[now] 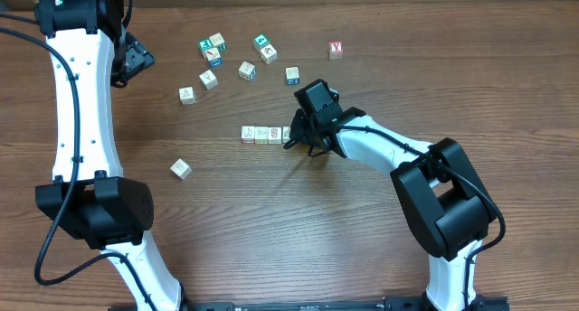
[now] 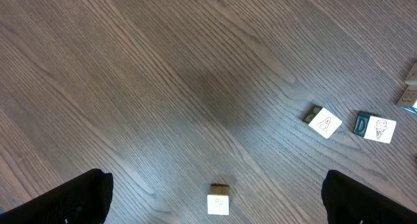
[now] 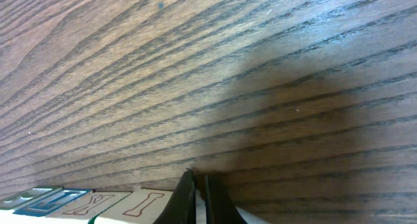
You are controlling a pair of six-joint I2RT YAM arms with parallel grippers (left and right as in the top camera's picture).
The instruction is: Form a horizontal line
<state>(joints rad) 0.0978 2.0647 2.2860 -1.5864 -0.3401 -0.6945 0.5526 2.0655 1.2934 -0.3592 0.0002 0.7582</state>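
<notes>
The horizontal line (image 1: 261, 135) is a row of pale wooden cubes touching side to side at the table's middle. My right gripper (image 1: 294, 137) is shut, its tips at the row's right end and partly covering the last cube. In the right wrist view the shut fingers (image 3: 189, 201) stand against the cube with a bone-shaped print (image 3: 146, 204), and the rest of the row (image 3: 78, 204) runs off to the left. My left gripper (image 1: 138, 60) hovers open at the far left. In its wrist view a loose pale cube (image 2: 218, 199) lies between the wide-apart fingers (image 2: 85, 198).
Several loose cubes lie behind the row, among them pale ones (image 1: 187, 95) (image 1: 247, 70), teal-faced ones (image 1: 210, 49) (image 1: 292, 75) and a red "Y" cube (image 1: 336, 49). One pale cube (image 1: 181, 168) sits alone at the front left. Several more cubes (image 2: 324, 122) (image 2: 378, 127) show in the left wrist view.
</notes>
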